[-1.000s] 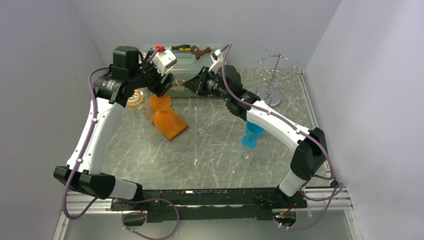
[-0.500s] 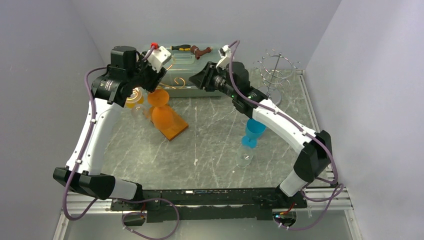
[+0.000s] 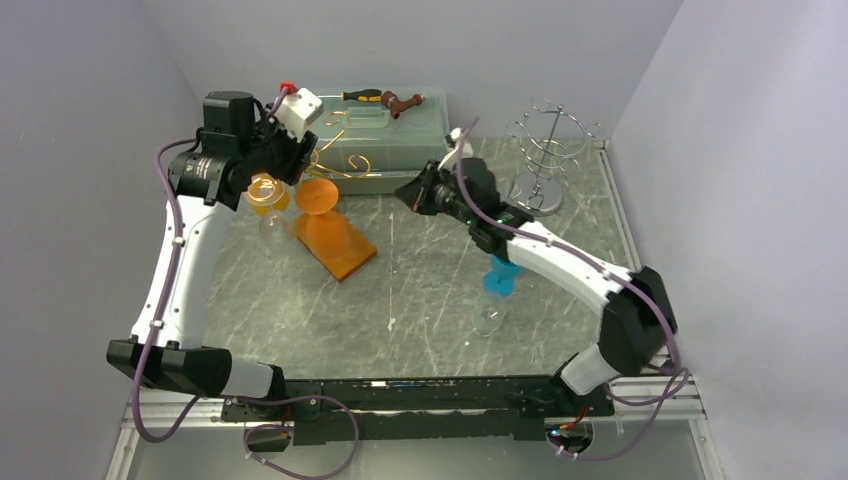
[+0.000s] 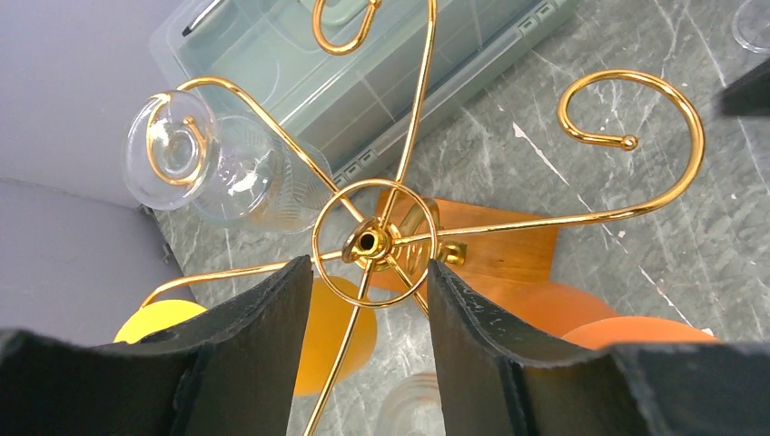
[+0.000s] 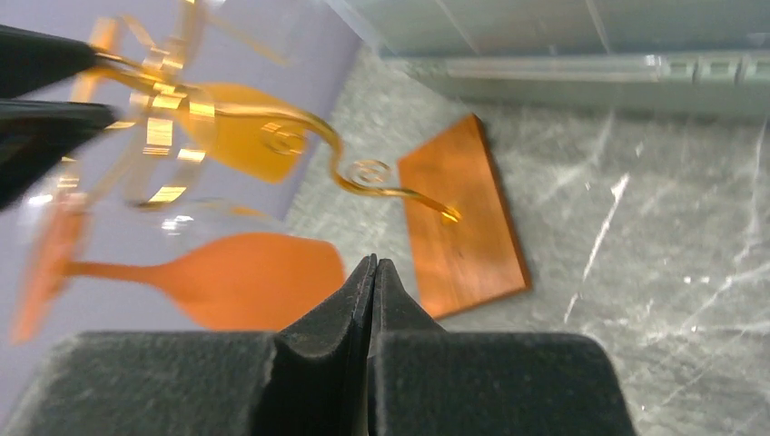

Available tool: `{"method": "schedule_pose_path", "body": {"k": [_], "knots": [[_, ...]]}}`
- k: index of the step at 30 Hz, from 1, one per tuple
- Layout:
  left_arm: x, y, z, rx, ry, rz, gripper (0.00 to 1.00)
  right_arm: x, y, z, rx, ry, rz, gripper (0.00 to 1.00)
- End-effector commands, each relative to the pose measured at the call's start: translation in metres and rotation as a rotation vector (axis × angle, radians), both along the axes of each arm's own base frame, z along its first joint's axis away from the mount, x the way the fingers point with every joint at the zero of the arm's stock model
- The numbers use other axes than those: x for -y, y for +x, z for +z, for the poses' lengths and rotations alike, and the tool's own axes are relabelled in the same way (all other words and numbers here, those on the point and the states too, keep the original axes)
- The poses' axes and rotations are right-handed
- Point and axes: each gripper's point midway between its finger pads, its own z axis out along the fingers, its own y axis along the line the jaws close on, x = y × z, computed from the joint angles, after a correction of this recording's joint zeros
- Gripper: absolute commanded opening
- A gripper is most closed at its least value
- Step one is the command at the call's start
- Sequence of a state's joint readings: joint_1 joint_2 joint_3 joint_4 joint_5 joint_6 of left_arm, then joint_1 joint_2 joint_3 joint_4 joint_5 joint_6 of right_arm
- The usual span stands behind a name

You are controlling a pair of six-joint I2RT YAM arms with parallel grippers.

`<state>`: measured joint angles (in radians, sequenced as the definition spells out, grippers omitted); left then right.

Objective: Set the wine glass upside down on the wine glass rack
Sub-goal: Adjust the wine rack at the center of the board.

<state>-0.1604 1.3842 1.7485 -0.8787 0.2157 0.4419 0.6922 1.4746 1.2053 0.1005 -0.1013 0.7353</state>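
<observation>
The gold wire rack [image 3: 335,165] stands on a wooden base [image 3: 345,258] at the back left. An orange wine glass [image 3: 322,225] hangs from it upside down, foot up; it also shows blurred in the right wrist view [image 5: 245,282]. A clear glass [image 4: 227,173] and an amber glass [image 3: 265,193] hang on other arms. My left gripper [image 3: 292,150] is open above the rack; its jaws straddle the top ring [image 4: 372,241]. My right gripper [image 3: 410,190] is shut and empty, right of the rack, pointing at the orange glass [image 5: 372,263].
A blue glass [image 3: 500,275] and a clear glass [image 3: 488,318] stand on the table under my right arm. A silver wire rack [image 3: 545,150] stands at the back right. A clear storage box [image 3: 390,140] with tools on its lid lies behind the gold rack.
My left gripper has moved left over the rack. My right gripper has drawn back to the right and lower. The orange glass stays hanging on the rack.
</observation>
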Motion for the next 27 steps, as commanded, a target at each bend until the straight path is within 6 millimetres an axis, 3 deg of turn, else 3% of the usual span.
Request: {"method": "schedule_pose_path", "body": {"k": [1, 2, 4, 10, 16, 23, 27], "knots": [[0.005, -0.005, 0.01, 0.029, -0.044, -0.018, 0.55, -0.025, 0.013, -0.06, -0.101, -0.035, -0.015, 0.0], [0.003, -0.016, 0.023, 0.07, -0.047, -0.018, 0.55, -0.029, 0.017, -0.071, -0.119, -0.041, -0.019, 0.0], [0.004, -0.004, 0.007, 0.03, -0.036, -0.016, 0.55, -0.038, 0.026, -0.093, -0.138, -0.062, -0.037, 0.0], [0.002, -0.003, 0.003, 0.037, -0.022, -0.022, 0.53, -0.059, 0.05, -0.141, -0.182, -0.074, -0.07, 0.0], [0.004, -0.004, 0.003, 0.036, -0.026, -0.034, 0.52, -0.067, 0.07, -0.182, -0.221, -0.082, -0.132, 0.0], [0.007, -0.004, 0.0, 0.025, -0.037, -0.047, 0.52, -0.08, 0.073, -0.23, -0.274, -0.098, -0.125, 0.0], [0.01, -0.005, 0.003, 0.027, -0.05, -0.057, 0.51, -0.09, 0.062, -0.25, -0.305, -0.117, -0.091, 0.0]]}}
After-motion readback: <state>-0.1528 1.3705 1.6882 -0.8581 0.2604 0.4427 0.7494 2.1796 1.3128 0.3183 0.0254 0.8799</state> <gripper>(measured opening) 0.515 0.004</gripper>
